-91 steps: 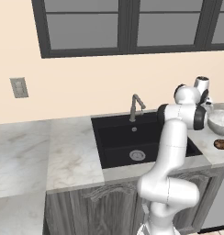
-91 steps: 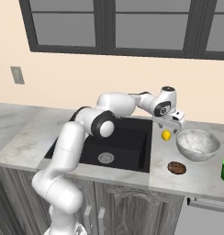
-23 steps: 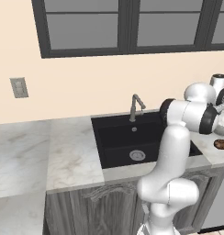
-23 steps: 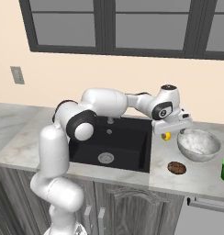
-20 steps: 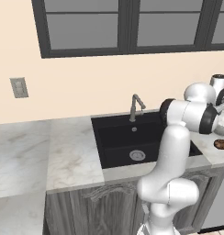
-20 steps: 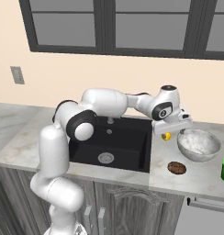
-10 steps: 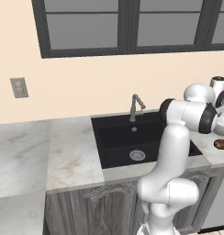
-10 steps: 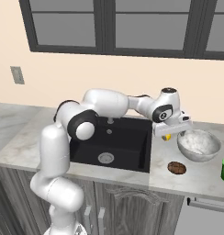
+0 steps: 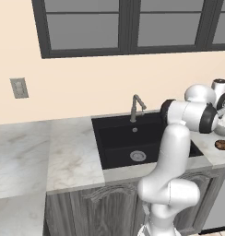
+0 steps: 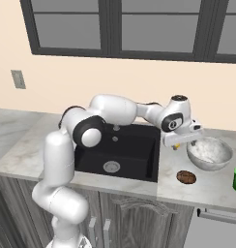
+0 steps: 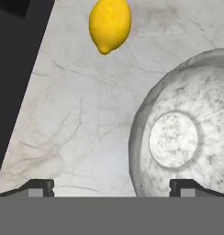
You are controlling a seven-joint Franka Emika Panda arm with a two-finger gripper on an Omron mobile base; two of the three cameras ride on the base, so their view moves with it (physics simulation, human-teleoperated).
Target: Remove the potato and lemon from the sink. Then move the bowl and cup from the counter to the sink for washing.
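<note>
Marbled whitish-grey, the bowl [image 11: 187, 137] sits on the counter [image 11: 81, 128] under the gripper [image 11: 112, 187], whose jaws stand wide apart and empty, one fingertip over its rim; the lemon [image 11: 109, 24] lies farther off, right of the sink [image 10: 122, 150].

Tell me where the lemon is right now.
The lemon lies on the marble counter in the hand view, out of the black sink, beside the bowl but not touching it.

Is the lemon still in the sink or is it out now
Out. The lemon lies on the marble counter, between the black sink and the bowl.
</note>
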